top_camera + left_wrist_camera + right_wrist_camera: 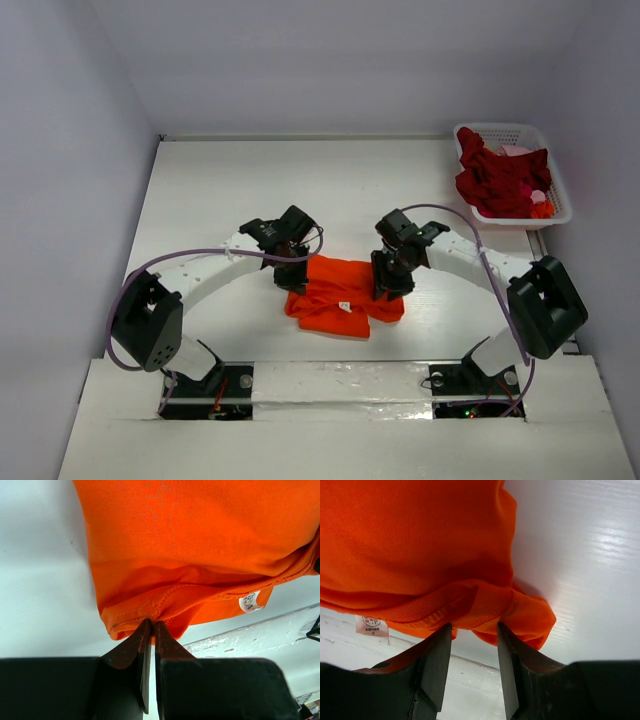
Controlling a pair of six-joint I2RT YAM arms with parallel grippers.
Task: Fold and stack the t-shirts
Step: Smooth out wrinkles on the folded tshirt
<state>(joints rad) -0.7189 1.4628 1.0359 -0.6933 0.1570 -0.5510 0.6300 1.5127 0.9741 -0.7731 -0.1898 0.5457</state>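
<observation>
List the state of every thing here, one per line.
orange t-shirt: partly folded on the table, neck label showing.
left tool: shut, pinching the orange t-shirt's hem.
right tool: open, hem at its tips, not gripped.
dark red t-shirt: crumpled, unfolded, in the basket.
basket: upright, far right corner, holding cloth.
</observation>
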